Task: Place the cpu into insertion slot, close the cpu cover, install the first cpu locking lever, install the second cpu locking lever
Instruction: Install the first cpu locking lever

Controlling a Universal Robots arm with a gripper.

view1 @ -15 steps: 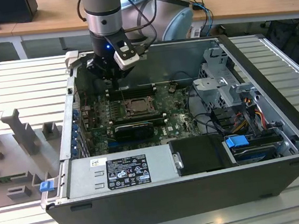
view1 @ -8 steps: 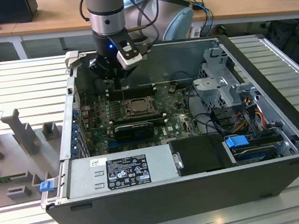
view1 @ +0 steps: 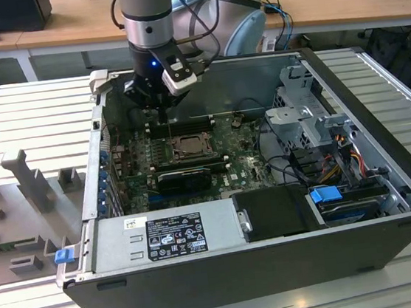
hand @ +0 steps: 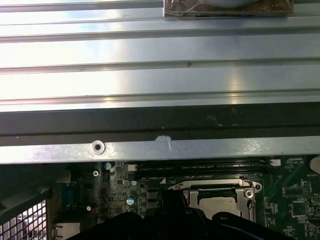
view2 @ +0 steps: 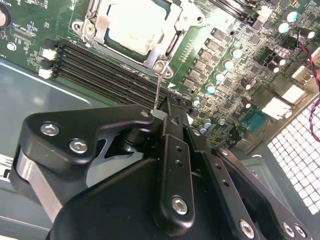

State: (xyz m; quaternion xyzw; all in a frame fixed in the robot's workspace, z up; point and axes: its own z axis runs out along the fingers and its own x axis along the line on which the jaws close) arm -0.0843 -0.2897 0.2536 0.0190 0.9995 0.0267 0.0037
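Hanging low inside the open computer case [view1: 226,270], the end effector [view1: 161,103] is seen in the exterior view just above the far edge of the insertion slot [view1: 188,145]. In the second wrist view, its black fingers [view2: 172,165] are pressed close together, and a thin silver wire [view2: 157,90] reaches close to their tips. This wire is judged to be one of the locking levers, since it runs up to a corner of the socket frame. The fingers are likely held this way so that it can be swung and hooked into place.

The cpu [view2: 134,22] is seen lying flat in the slot, with its pale top showing through the square window. The cpu cover [view2: 165,42] is laid down flat around it, so the chip is already seated and the cover is judged to be closed. The same socket is seen in the first wrist view, with the cpu [hand: 216,202] inside the silver frame.

The slot is set on the green board [view1: 237,167], with long black memory slots [view2: 100,70] just beside it. The case is laid on its side on the ribbed metal counter [view1: 31,122], so the board faces up and can be reached from above.
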